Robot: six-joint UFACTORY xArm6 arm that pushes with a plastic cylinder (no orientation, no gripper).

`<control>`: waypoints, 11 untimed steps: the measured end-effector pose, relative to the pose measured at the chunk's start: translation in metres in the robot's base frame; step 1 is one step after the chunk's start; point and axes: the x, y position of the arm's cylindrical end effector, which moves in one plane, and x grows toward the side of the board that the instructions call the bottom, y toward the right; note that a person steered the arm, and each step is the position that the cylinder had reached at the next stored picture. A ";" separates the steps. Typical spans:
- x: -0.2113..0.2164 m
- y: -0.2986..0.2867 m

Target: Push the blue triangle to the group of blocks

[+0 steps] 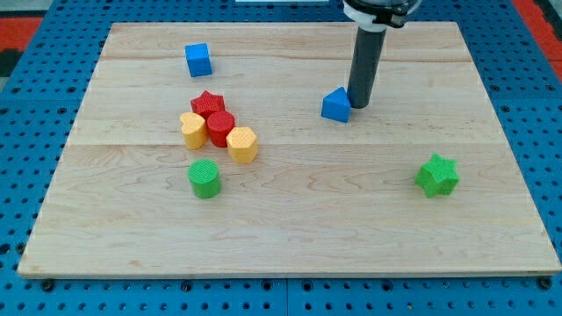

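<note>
In the camera view, the blue triangle (335,105) lies on the desk (290,237) a little right of the middle and toward the view's top. The group of blocks is well apart from it, toward the view's left: a red star (207,103), a red cylinder (219,128), a yellow block (193,130) and a yellow hexagon (241,144), all touching or nearly so, with a green cylinder (205,178) just below them. I judge the task to be at its beginning: the triangle has not yet reached the group, and the whole way to the left remains.

There is no gripper here, so nothing opens or holds. My tip (360,104) stands just at the triangle's right side, touching it or almost touching; I cannot tell which.

A blue cube (198,60) and a green star (436,175) lie far aside.
</note>
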 end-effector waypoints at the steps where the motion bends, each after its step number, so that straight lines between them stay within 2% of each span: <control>1: -0.020 -0.041; 2: -0.001 -0.059; 3: 0.017 -0.045; 4: 0.025 0.000; 5: 0.042 -0.021; 6: 0.035 -0.075; 8: 0.031 -0.096; 9: 0.063 -0.125; 11: 0.108 -0.127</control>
